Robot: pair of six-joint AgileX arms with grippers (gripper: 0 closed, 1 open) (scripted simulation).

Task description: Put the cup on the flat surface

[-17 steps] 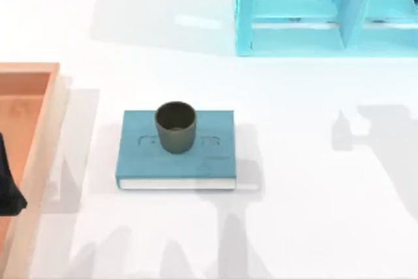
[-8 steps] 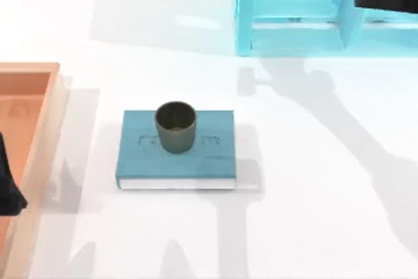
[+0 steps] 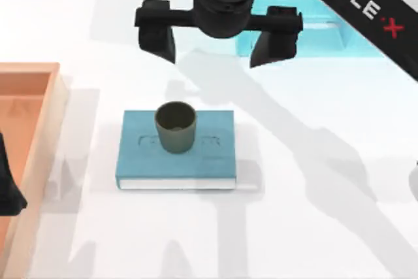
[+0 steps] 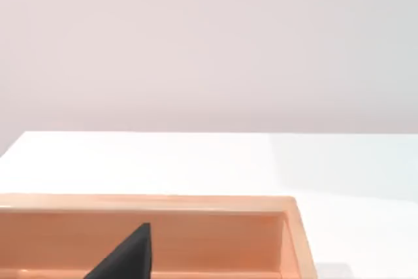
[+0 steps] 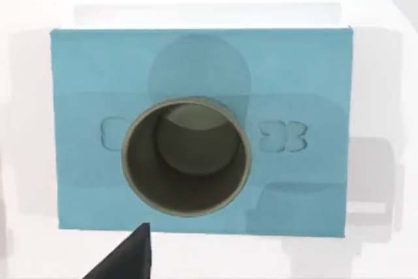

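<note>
Right gripper [image 3: 219, 37]: newly swung in over the table from the far right corner, where half a second ago only its dark tip showed against the blue shelf unit [image 3: 326, 37]; a second ago it was out of sight altogether. Fingers spread wide, nothing between them, hanging high above the scene.

Cup [image 3: 175, 127]: olive-brown, upright, unmoved; stands on the teal book [image 3: 176, 155], just nearer the viewer than the gripper and below it. Right wrist view looks straight down into the cup's dark inside [image 5: 187, 156], so the approach appears lined up.

Flat surface [image 3: 313, 181]: bare white tabletop all round the book; free room on the right side.

Left gripper [image 3: 8, 187]: parked over the wooden tray [image 3: 39, 83], far to the left; finger state cannot be told.

Meaning: reach under way, grasp not yet made; descent over the cup likely next.
</note>
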